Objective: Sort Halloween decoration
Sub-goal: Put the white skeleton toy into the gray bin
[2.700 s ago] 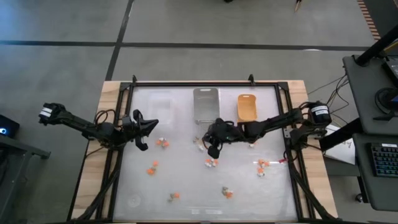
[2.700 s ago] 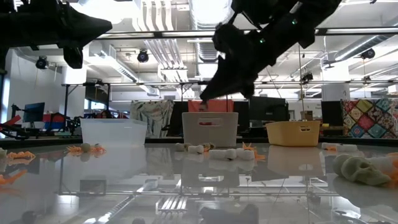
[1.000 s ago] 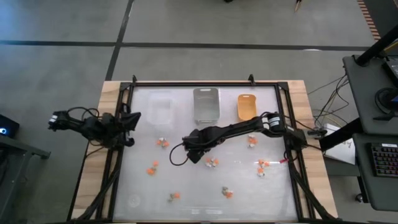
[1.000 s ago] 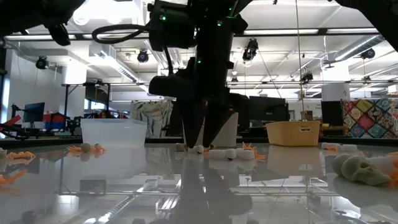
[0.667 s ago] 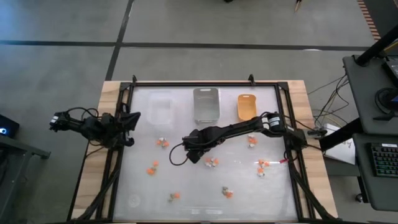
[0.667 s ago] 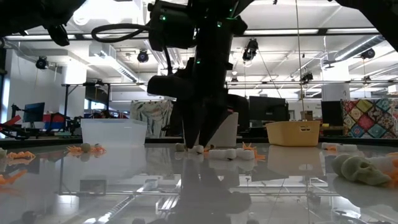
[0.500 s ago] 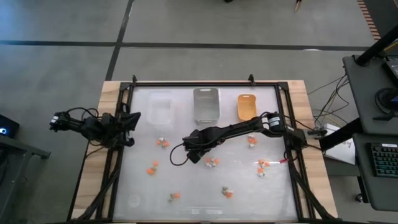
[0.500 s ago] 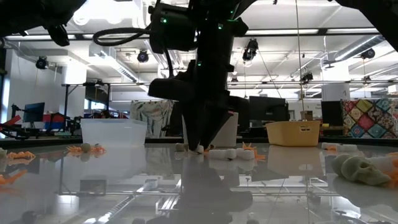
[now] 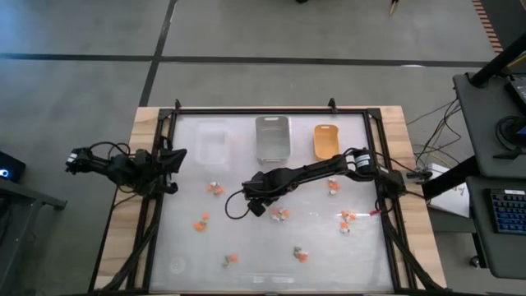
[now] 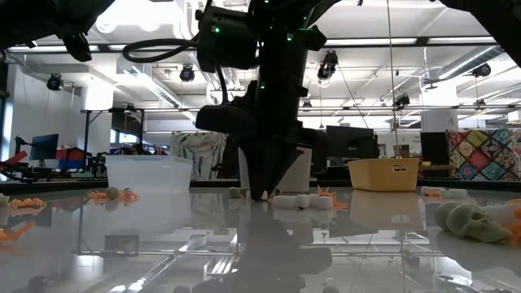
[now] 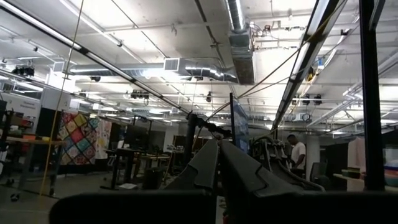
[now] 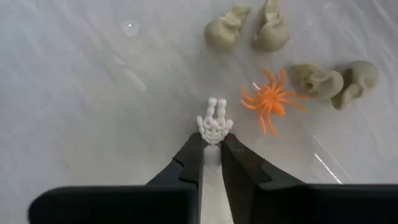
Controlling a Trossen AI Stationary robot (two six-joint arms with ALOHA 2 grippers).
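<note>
My right gripper (image 9: 256, 206) stands over the table's middle, pointing down at a small white skeleton figure (image 12: 214, 124), and is shut on it. Close by lie an orange spider (image 12: 272, 102) and several tan skulls (image 12: 317, 79). More orange and pale trinkets (image 9: 200, 222) lie scattered on the table top. In the low view the right fingertips (image 10: 262, 194) reach down to the table. My left gripper (image 9: 176, 156) waits shut at the table's left edge, touching nothing; its fingers (image 11: 219, 163) lie together in the left wrist view. My right gripper pinches the skeleton figure by its head end (image 12: 213, 138) between its two fingertips (image 12: 194, 149). The fingers come from above, pointing down. The legs and ribs of the trinket stick out past the tips, and the trinket still lies on the table.
At the table's far side stand three small trays: clear (image 9: 212, 140), grey (image 9: 272, 137) and orange-yellow (image 9: 326, 141). A black frame (image 9: 271, 109) rims the table. A large pale skull (image 10: 468, 221) lies near the low camera. Bare surface lies toward the near left.
My right gripper has stayed over the same spot at the table's middle and has shut: in the low view the gap between its fingertips has closed around the skeleton figure. The left arm has risen a little and moved sideways.
</note>
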